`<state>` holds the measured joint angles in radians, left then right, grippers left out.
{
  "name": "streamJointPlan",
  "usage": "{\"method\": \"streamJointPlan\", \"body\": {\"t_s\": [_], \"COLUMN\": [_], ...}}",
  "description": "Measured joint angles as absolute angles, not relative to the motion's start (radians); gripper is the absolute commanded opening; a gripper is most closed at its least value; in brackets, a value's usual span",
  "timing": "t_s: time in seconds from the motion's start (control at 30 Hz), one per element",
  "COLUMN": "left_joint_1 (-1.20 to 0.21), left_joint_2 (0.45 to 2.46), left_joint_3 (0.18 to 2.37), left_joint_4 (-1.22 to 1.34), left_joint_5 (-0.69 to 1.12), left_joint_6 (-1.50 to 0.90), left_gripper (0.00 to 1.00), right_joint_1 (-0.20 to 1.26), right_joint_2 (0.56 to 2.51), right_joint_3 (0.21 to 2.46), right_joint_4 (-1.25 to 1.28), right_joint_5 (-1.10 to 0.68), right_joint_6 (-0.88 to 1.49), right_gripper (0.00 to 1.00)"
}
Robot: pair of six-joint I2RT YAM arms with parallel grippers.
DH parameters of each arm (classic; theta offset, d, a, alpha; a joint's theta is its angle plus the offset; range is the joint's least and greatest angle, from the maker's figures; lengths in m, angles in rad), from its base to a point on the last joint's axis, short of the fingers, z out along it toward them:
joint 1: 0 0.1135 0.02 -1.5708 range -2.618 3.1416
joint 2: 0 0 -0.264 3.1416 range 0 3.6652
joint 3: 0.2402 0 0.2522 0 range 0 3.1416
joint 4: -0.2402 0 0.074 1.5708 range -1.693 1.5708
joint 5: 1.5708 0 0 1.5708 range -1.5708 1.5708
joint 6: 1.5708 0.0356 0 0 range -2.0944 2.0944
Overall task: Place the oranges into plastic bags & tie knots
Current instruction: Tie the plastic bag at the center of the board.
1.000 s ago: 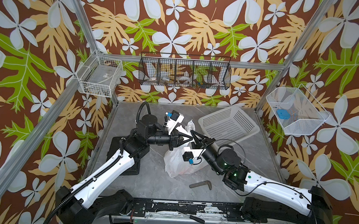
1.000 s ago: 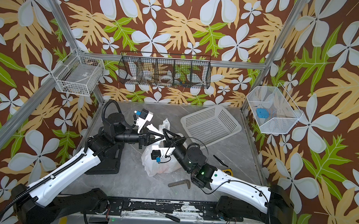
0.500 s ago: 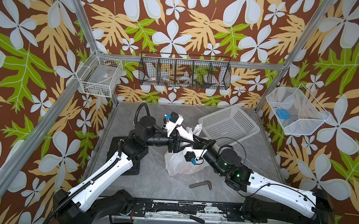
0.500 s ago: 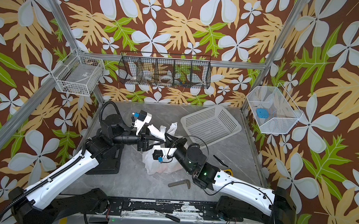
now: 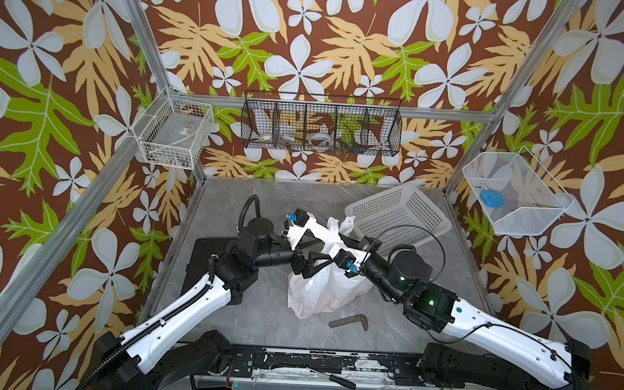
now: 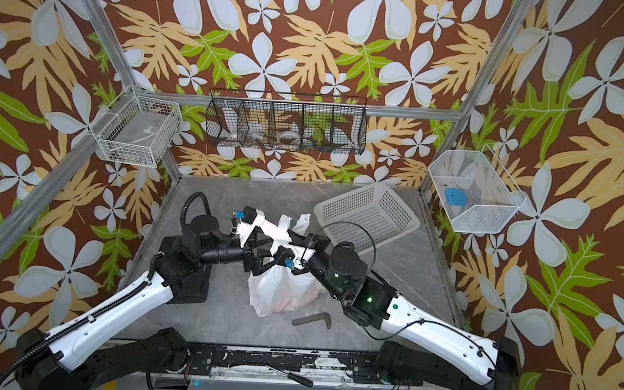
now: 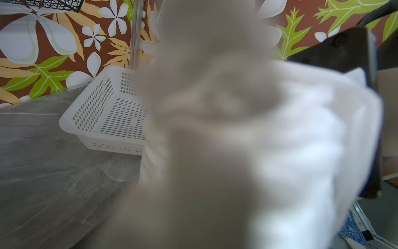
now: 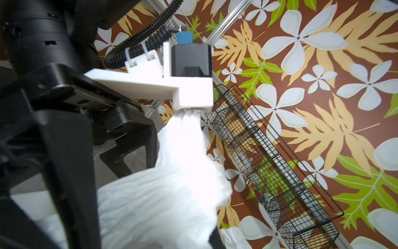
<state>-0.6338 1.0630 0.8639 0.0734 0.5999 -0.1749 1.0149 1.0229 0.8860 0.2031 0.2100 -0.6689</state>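
Observation:
The white plastic bag (image 5: 318, 295) stands in the middle of the table in both top views. The oranges show only as a faint orange tint (image 6: 286, 301) low in it. Its handles are drawn into a twisted bunch, the knot (image 5: 332, 238), with two strap ends sticking up. My right gripper (image 5: 338, 240) is shut on that bunch; in the right wrist view taut white plastic (image 8: 185, 138) runs from its jaws. My left gripper (image 5: 322, 264) is open beside the bag's neck, its black fingers (image 8: 71, 163) spread. Blurred plastic (image 7: 247, 133) fills the left wrist view.
A white perforated basket (image 5: 399, 217) lies tilted at the back right. A dark L-shaped key (image 5: 349, 320) lies in front of the bag. A black pad (image 5: 204, 267) sits under the left arm. Wire baskets (image 5: 319, 124) hang on the walls.
My left gripper has opened and let go of the bag's handle. The right gripper has closed on the handles. The bag's top is now drawn tighter.

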Motion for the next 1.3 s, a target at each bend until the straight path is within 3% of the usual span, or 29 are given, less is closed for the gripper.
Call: {"method": "streamJointPlan", "body": {"t_s": [0.1,0.27,0.37,0.8,1.03,1.07,1.23,1.3], "left_joint_1": [-0.646,-0.648,-0.649,-0.649,-0.649,-0.649,-0.649,-0.649], "left_joint_2": [1.079,1.043,1.012,0.927,0.975,0.987,1.034,1.041], "left_joint_3": [0.866,0.827,0.8,0.741,0.749,0.755,0.777,0.779], "left_joint_4": [0.078,0.086,0.089,0.207,0.351,0.369,0.426,0.431], "left_joint_5": [0.566,0.479,0.429,0.482,0.498,0.501,0.543,0.553], "left_joint_6": [-0.155,-0.128,-0.118,-0.163,-0.309,-0.332,-0.408,-0.416], "left_gripper": [0.85,0.59,0.54,0.97,1.0,0.99,0.69,0.65], "right_joint_1": [1.014,1.014,1.013,1.013,1.013,1.013,1.013,1.013], "right_joint_2": [1.023,1.027,1.028,1.049,1.026,1.024,1.023,1.023], "right_joint_3": [0.906,0.959,0.992,1.015,0.962,0.957,0.957,0.959], "right_joint_4": [0.143,0.036,-0.026,-0.106,-0.081,-0.077,-0.067,-0.067], "right_joint_5": [0.208,0.188,0.18,0.184,0.19,0.191,0.192,0.192], "right_joint_6": [-0.612,-0.525,-0.476,-0.419,-0.445,-0.453,-0.472,-0.476], "right_gripper": [0.0,0.0,0.0,0.0,0.0,0.0,0.0,0.0]}}
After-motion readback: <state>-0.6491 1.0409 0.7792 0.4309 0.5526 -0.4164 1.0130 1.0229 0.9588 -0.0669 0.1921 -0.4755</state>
